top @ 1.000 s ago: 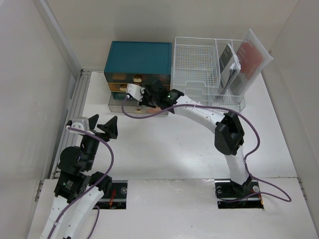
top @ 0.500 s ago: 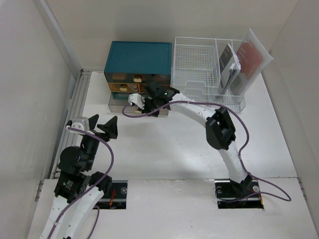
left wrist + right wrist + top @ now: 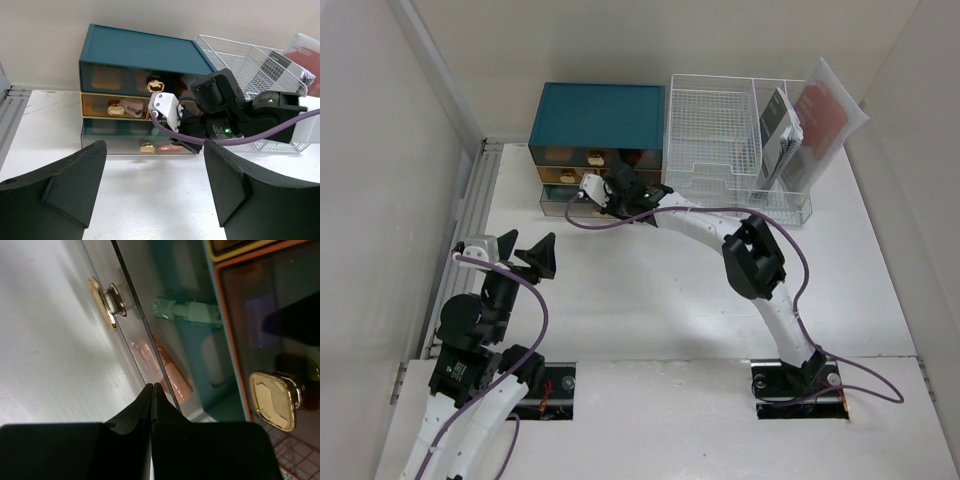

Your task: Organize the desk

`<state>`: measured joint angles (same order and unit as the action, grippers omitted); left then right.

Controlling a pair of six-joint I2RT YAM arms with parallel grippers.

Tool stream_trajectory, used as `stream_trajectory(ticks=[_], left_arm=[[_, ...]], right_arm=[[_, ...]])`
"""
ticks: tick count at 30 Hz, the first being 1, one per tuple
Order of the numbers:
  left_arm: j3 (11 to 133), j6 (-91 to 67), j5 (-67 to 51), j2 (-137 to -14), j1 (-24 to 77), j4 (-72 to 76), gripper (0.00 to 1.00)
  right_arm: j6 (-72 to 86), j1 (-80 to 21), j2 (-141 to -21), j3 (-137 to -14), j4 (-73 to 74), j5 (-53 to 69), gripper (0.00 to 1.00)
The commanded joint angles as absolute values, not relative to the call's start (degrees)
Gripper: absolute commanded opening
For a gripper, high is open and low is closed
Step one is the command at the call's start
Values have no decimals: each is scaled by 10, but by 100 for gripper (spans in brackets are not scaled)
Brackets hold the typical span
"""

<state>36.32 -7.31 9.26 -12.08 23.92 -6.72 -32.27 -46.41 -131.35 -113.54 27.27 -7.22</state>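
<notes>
While my right fingers (image 3: 151,407) are pinched fully shut with nothing between them, their tips sit at the front panel edge of the clear bottom drawer (image 3: 145,347), lower right of its gold knob (image 3: 106,302) in the wrist view. My left fingers (image 3: 235,185) hang spread wide, empty, lower left in the top view, well apart from the teal drawer box (image 3: 598,115). White bench (image 3: 650,300) fills the middle of the top view. Box and wire rack (image 3: 715,130) stand side by side at its upper edge.
</notes>
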Motion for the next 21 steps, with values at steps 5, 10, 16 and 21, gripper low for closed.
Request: stream_trajectory(ticks=[5, 10, 16, 21], left_arm=[[359, -69, 98, -112, 241, -47, 76], [359, -69, 98, -112, 241, -47, 76], [359, -69, 98, -112, 241, -47, 76], [359, -69, 98, -112, 241, -47, 76]], right_arm=[[-310, -451, -1355, -1168, 208, -180, 0], [-310, -439, -1376, -1180, 195, -213, 0], [-316, -434, -1376, -1172, 161, -257, 0], [-327, -434, -1376, -1154, 128, -284, 0]])
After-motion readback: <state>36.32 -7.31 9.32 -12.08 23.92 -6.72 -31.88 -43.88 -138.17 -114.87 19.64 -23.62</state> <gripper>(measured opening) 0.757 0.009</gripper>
